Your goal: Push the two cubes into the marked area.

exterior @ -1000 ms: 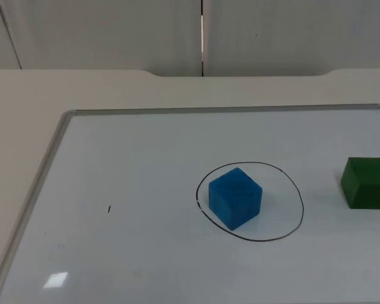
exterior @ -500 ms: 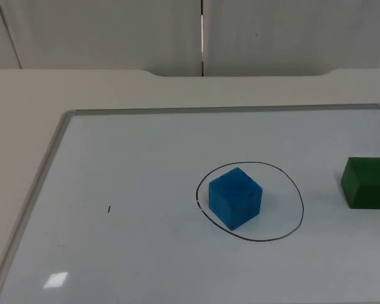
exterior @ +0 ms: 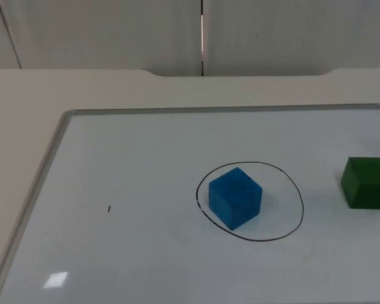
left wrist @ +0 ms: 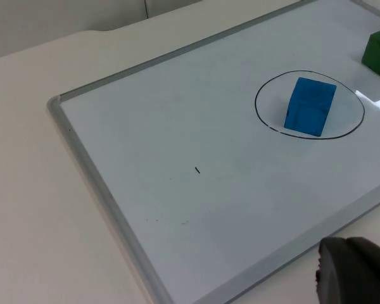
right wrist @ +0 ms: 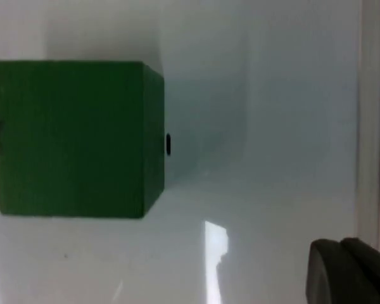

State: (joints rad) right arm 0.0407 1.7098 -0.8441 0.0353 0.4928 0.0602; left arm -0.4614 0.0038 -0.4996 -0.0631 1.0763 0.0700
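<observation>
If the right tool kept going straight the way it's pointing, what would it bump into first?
Probably the green cube. The right wrist view looks along the right tool and the cube sits close ahead on the whiteboard, a little off to one side. Depth is hard to judge, so it might just graze it.

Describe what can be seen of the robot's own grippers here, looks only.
Little shows. The left gripper appears as one rounded, matte black fingertip with a blunt end, over the whiteboard's grey frame. The right gripper appears as a similar dark, rounded fingertip with a faint ridge down it, near the green cube. No markings are visible.
</observation>
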